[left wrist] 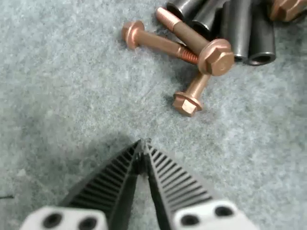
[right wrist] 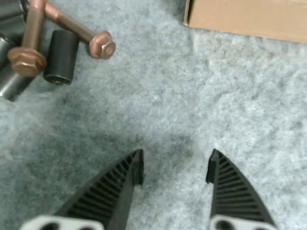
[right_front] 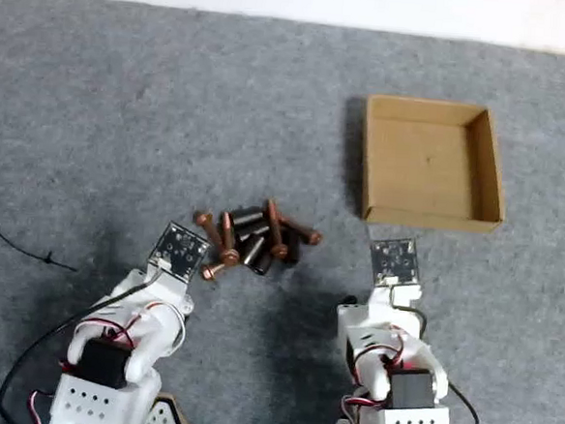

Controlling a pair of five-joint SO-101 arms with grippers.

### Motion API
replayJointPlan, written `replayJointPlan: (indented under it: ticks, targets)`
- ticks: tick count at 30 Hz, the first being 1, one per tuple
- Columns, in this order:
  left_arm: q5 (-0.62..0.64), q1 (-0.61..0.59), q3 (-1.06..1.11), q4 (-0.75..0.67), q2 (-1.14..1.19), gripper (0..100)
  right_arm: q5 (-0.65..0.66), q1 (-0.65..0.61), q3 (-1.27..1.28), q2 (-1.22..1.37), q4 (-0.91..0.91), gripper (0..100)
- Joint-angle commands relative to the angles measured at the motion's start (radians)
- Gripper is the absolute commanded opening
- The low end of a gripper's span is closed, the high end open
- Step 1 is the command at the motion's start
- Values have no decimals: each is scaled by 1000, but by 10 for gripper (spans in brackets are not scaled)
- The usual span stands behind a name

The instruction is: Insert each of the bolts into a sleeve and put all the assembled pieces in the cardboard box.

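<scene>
- The grey carpet (right_front: pixel 115 113) covers the whole table; everything lies on it.
- The box (right_front: pixel 427 164) sits open and empty at the far right, ahead of the right arm. Its near wall (right wrist: pixel 249 19) is close to the right claw but well clear of it.
- The left arm (right_front: pixel 123 346) and the right arm (right_front: pixel 392 375) stand side by side at the near edge. Both point away from it, toward the far side of the table.
- The left claw (left wrist: pixel 143 143) is pressed together, tip to tip, with nothing between its fingers. It hangs over bare carpet just short of the nearest bolt (left wrist: pixel 189 96).
- The right claw (right wrist: pixel 176 163) is part open and holds nothing. Bare carpet shows in the gap, and the pile is off to one side of it.
- The bolts (right_front: pixel 274 229) and sleeves (right_front: pixel 251 239) lie in one loose heap between the arms and slightly ahead of them, left of the box.
- The copper bolts cross over the dark sleeves and each other. No bolt can be seen seated inside a sleeve.
- One short sleeve (right wrist: pixel 61 56) lies at the heap's right edge, touching a bolt (right wrist: pixel 76 31).
- A thin black tie (right_front: pixel 37 251) lies alone at the far left, well apart from the heap.
</scene>
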Motion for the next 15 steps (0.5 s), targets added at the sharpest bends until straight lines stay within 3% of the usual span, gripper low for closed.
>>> replayJointPlan:
  ticks: [1,5,11,15]
  targets:
    - [-276,10,4,0,-12,10,11,-24,156,-13,-87,210]
    - [-235,-2,-19,15,-10,10,11,-19,156,-7,-81,210]
    - [-262,-216,-88,14,-12,12,11,111,151,-13,-88,210]
    - [-167,-343,-179,-66,-7,14,11,179,99,-13,-84,210]
